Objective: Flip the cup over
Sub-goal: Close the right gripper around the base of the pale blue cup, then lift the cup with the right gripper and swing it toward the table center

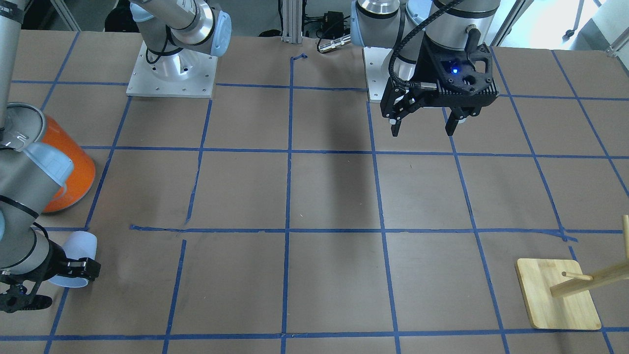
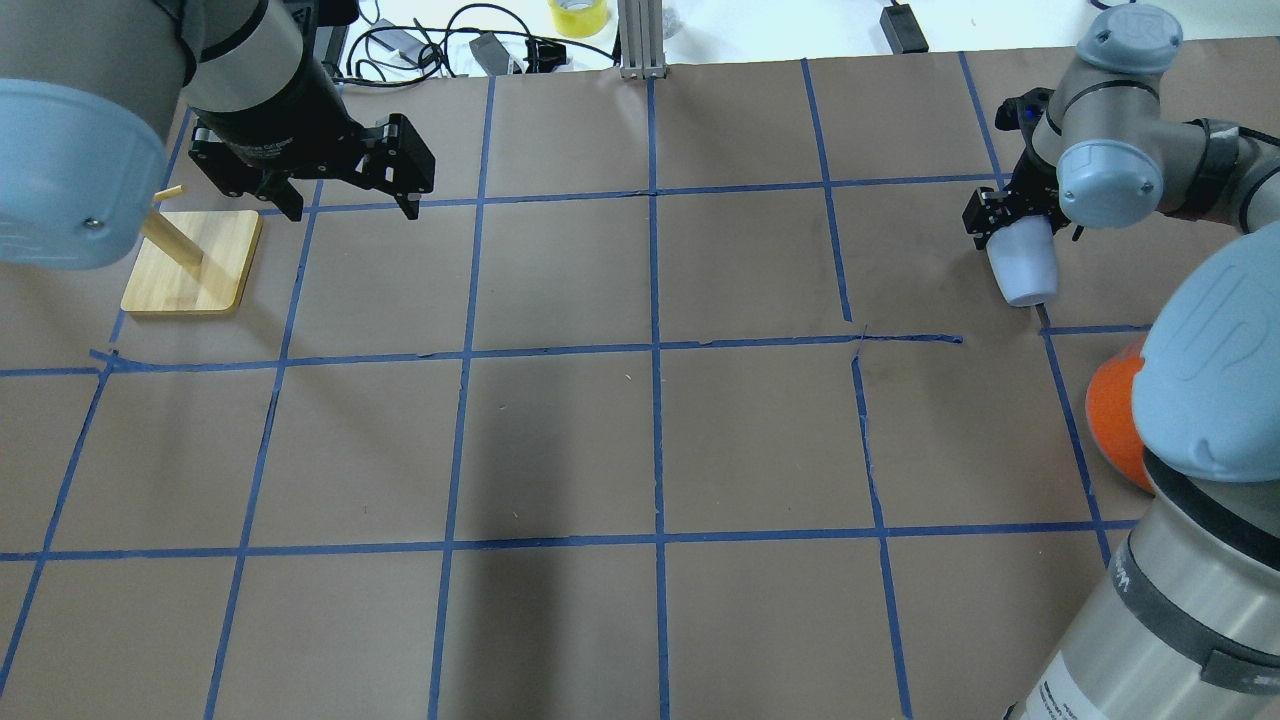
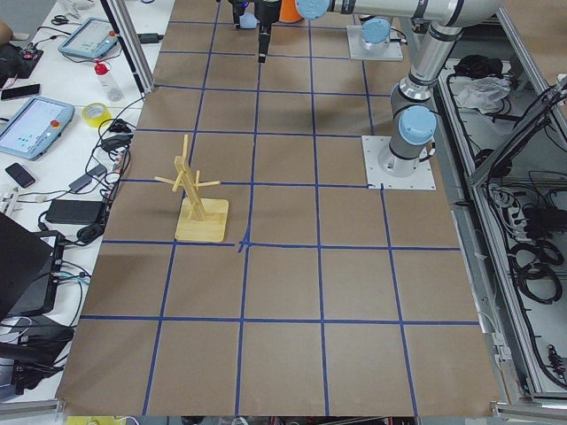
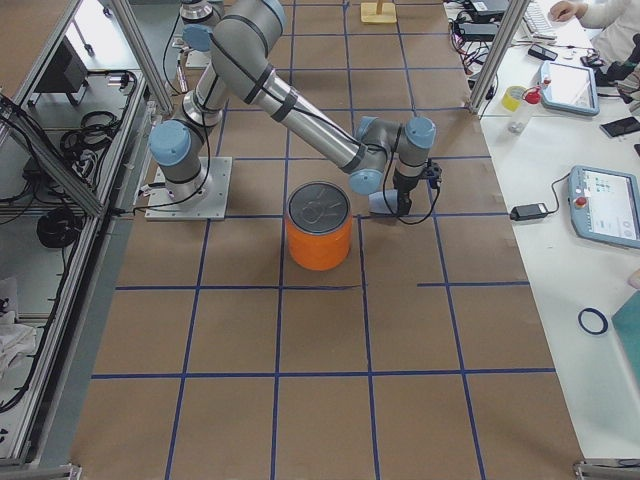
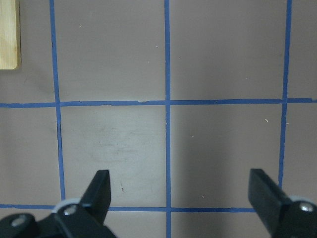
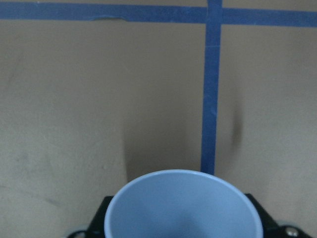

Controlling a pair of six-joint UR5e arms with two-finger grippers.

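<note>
The cup (image 1: 73, 250) is a small pale blue tumbler held in my right gripper (image 1: 69, 275), whose fingers are shut on its sides. It hangs tilted, low over the table near the far right edge in the overhead view (image 2: 1022, 265). The right wrist view shows its round rim (image 6: 183, 203) close up between the fingers. I cannot tell whether it touches the table. My left gripper (image 2: 350, 205) is open and empty, hovering over the table beside the wooden stand; it also shows in the front view (image 1: 425, 129) and the left wrist view (image 5: 181, 193).
A large orange can (image 4: 320, 235) with a silver lid stands close to the cup, partly hidden by my right arm in the front view (image 1: 73, 172). A wooden peg stand (image 2: 195, 260) sits on the left side. Blue tape lines grid the brown table (image 2: 650, 450).
</note>
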